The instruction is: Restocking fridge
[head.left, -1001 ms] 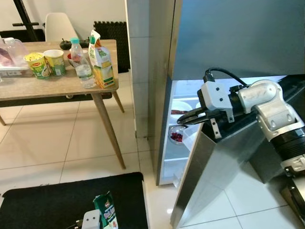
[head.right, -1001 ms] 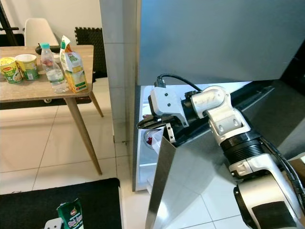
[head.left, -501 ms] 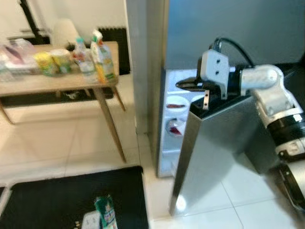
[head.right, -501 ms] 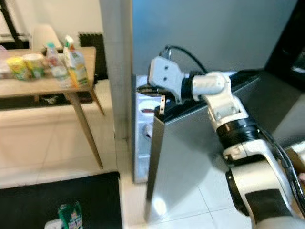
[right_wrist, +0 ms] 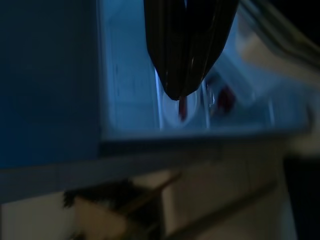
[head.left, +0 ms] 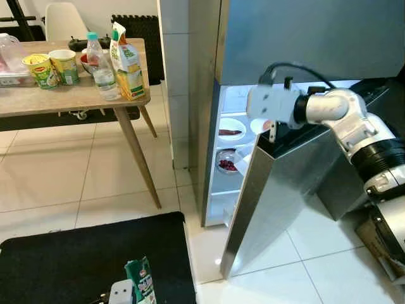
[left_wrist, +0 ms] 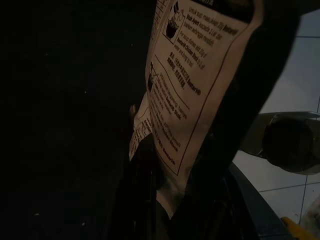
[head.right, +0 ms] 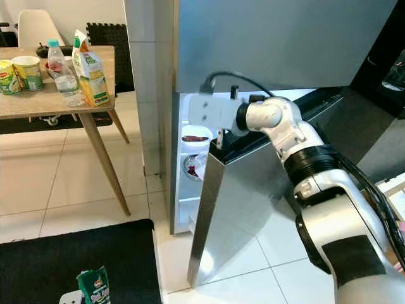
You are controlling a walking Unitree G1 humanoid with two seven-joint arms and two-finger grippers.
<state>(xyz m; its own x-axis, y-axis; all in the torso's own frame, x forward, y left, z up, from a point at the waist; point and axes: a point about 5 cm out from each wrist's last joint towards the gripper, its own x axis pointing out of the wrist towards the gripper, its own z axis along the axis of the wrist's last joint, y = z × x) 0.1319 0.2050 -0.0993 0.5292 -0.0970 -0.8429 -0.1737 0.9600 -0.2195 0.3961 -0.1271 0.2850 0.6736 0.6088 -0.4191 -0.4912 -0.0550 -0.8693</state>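
Observation:
The fridge [head.left: 304, 38] has its lower steel door [head.left: 272, 202] swung open, and the lit shelves show inside. My right gripper [right_wrist: 178, 75] is shut and empty. It reaches over the door's top edge at the fridge opening, with its white wrist block [head.left: 269, 107] above the door corner. On the shelves sit a plate with red food [head.left: 229, 132] and a bowl of red berries [head.left: 226, 164]. My left gripper [head.left: 121, 292] hangs low over the mat, shut on a green packet [head.left: 142, 284] whose printed label [left_wrist: 195, 85] lies between the fingers.
A wooden table [head.left: 69, 101] stands at the left with a juice carton [head.left: 126, 63], a water bottle [head.left: 101, 60] and two noodle cups [head.left: 39, 69]. A white chair [head.left: 60, 18] is behind it. A black mat [head.left: 76, 259] covers the near floor.
The camera view has shifted. My right gripper has moved a little but is still at the door's top corner. The left gripper still holds the packet.

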